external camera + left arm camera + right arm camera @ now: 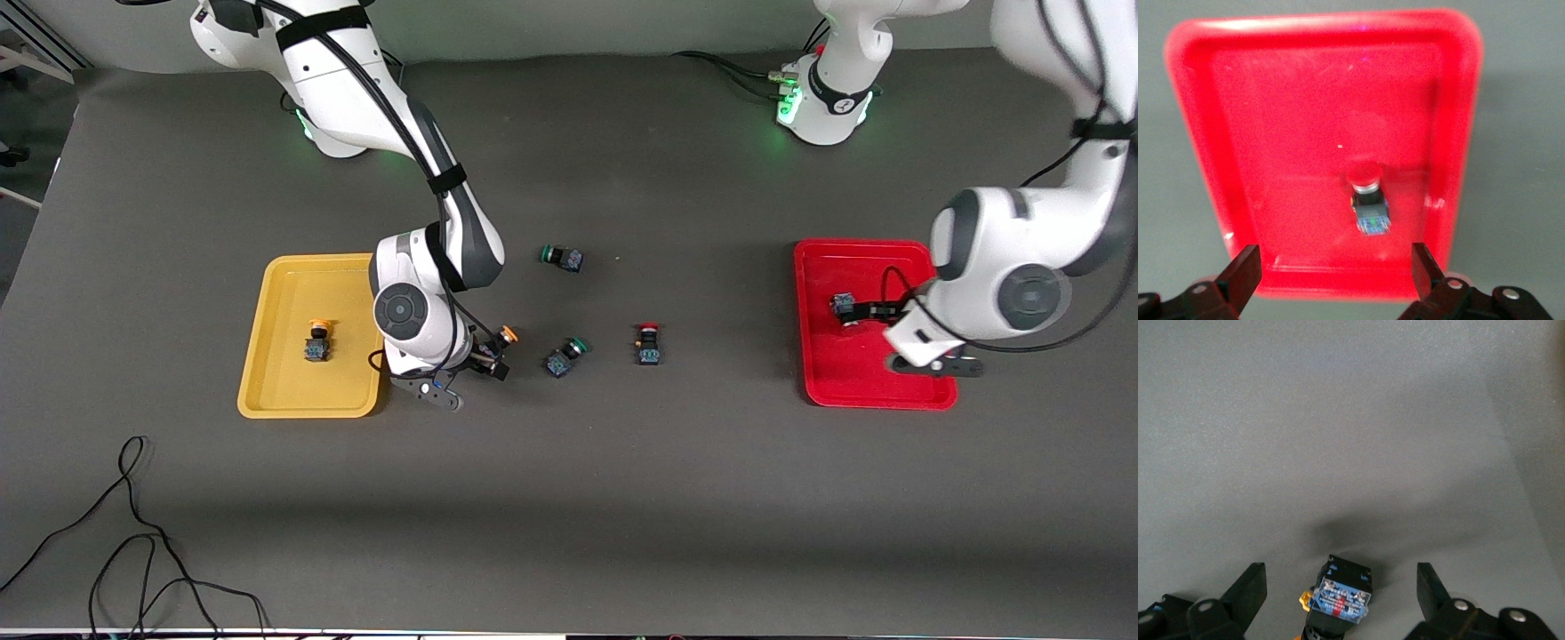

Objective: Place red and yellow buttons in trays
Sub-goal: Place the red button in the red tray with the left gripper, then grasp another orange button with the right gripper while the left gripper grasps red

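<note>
Right gripper (1341, 597) hung wide open over a yellow button (1338, 600) on the dark grey table (622, 498) — gripping nothing, just beside the yellow tray (284, 391) holding another yellow button (316, 342). Left gripper (1331, 270) gaped empty above the red tray (853, 391) — one red button (1368, 197) inside, another red button (648, 346) mid-table.

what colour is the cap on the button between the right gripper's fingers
Orange-yellow; the button shows its cap best in the front view.

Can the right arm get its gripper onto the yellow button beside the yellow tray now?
Probably yes. The right gripper is open with the yellow button between its fingers, and nothing else lies close.
</note>
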Controlling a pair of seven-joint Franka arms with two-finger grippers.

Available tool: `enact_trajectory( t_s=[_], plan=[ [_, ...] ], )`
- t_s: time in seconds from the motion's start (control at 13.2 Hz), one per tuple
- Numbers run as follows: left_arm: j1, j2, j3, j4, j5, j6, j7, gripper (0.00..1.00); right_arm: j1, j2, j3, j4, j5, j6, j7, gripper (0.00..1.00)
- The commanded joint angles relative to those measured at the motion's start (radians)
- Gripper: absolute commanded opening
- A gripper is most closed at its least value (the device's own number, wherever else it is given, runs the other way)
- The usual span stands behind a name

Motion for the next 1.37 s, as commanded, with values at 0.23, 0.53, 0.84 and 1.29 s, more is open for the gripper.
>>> enact_trajectory(
  t_s=[0.23,0.53,0.84,1.29],
  plan=[
    [-0.099,-0.009,-0.033,0.171,-0.141,-0.1,-0.154,1.0,0.061,0.035,0.012,-0.019,0.023,0.07,0.096,1.0],
    [-0.319,0.086,-0.032,0.197,-0.145,0.091,-0.384,1.0,0.069,0.035,0.012,-0.033,0.023,0.072,0.098,0.83],
    [-0.472,0.221,-0.032,0.199,-0.115,0.323,-0.558,1.0,0.067,0.032,0.012,-0.033,0.022,0.07,0.084,0.27],
    [-0.536,0.428,-0.032,0.193,-0.018,0.511,-0.675,1.0,0.066,-0.082,-0.032,-0.035,-0.003,-0.075,0.029,0.16]
  ],
)
